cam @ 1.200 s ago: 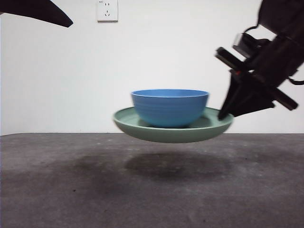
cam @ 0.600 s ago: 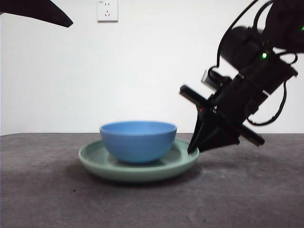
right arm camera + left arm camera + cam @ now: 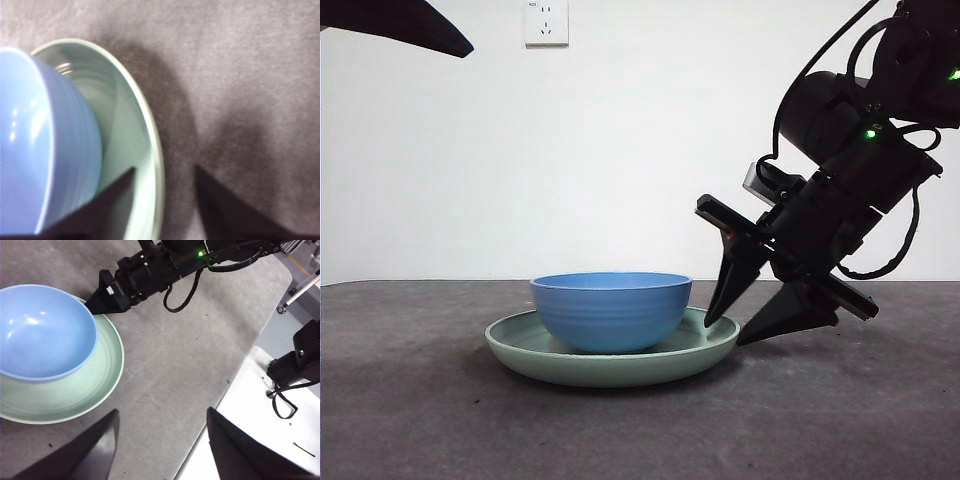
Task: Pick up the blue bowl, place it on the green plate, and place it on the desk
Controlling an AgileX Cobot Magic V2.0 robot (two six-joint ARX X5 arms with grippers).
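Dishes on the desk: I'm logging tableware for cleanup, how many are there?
2. The green plate rests on the desk, and the blue bowl sits in it. The right gripper straddles the plate's rim, open. Nothing else seems hidden.

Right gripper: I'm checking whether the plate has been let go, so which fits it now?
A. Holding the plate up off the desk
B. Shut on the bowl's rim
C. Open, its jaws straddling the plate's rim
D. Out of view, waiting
C. The right gripper is open, one jaw over the plate beside the bowl, the other outside the rim; the plate sits on the desk.
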